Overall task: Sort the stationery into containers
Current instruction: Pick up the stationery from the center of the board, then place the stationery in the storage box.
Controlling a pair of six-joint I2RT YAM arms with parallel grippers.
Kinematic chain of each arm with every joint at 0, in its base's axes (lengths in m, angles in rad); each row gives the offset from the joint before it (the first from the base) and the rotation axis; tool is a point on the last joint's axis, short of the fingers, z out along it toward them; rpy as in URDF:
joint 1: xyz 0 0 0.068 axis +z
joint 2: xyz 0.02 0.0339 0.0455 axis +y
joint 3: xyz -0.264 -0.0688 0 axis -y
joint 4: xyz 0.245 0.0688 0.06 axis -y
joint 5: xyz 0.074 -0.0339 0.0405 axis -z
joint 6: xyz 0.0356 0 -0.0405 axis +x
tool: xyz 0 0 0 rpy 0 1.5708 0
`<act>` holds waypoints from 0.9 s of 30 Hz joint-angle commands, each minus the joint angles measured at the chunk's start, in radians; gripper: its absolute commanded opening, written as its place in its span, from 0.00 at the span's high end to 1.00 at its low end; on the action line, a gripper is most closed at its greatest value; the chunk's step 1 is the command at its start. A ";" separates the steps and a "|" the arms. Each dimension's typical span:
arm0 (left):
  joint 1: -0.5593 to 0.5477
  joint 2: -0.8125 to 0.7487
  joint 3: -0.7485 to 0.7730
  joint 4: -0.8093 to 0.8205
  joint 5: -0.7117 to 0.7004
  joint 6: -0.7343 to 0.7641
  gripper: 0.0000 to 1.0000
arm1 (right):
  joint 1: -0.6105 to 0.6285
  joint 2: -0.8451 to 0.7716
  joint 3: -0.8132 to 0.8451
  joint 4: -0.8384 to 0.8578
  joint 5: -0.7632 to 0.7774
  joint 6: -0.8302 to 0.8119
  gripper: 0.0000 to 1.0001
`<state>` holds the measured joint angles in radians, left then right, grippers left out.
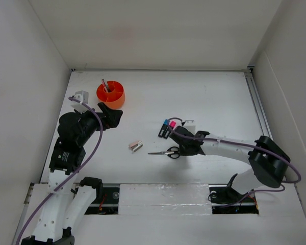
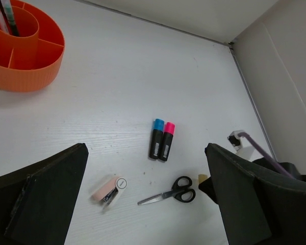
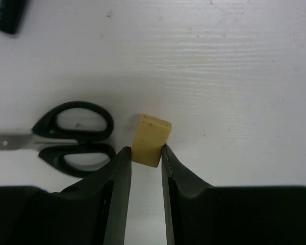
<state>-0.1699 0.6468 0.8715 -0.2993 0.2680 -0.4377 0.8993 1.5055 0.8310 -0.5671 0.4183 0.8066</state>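
Top view: the right gripper is low on the worktop beside the scissors, well apart from the orange tub near the left gripper.

Left wrist view: left jaws spread, empty.

Right wrist view: right jaws pinch the near end of the tan eraser, its long axis pointing outward. No legible writing.

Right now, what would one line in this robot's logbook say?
right gripper: pinching tan eraser beside scissors | left gripper: open, empty | stapler, two highlighters: on table | orange tub: pens in centre cup
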 commanded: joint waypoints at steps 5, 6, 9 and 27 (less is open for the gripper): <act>-0.002 0.039 -0.020 0.087 0.163 0.019 0.00 | 0.092 -0.260 -0.025 0.122 0.016 -0.125 1.00; -0.002 0.054 -0.020 0.100 0.186 0.019 0.00 | 0.092 -0.315 -0.036 0.153 0.016 -0.173 1.00; -0.002 0.095 -0.029 0.121 0.305 0.019 0.00 | 0.115 -0.413 -0.059 0.260 -0.070 -0.297 1.00; -0.002 0.165 -0.161 0.302 0.798 -0.050 0.00 | 0.196 -0.341 0.072 0.535 -0.518 -0.861 1.00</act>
<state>-0.1703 0.8120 0.7300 -0.0654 0.9642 -0.4847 1.0821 1.1328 0.8375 -0.1345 0.0010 0.0860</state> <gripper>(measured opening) 0.997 0.327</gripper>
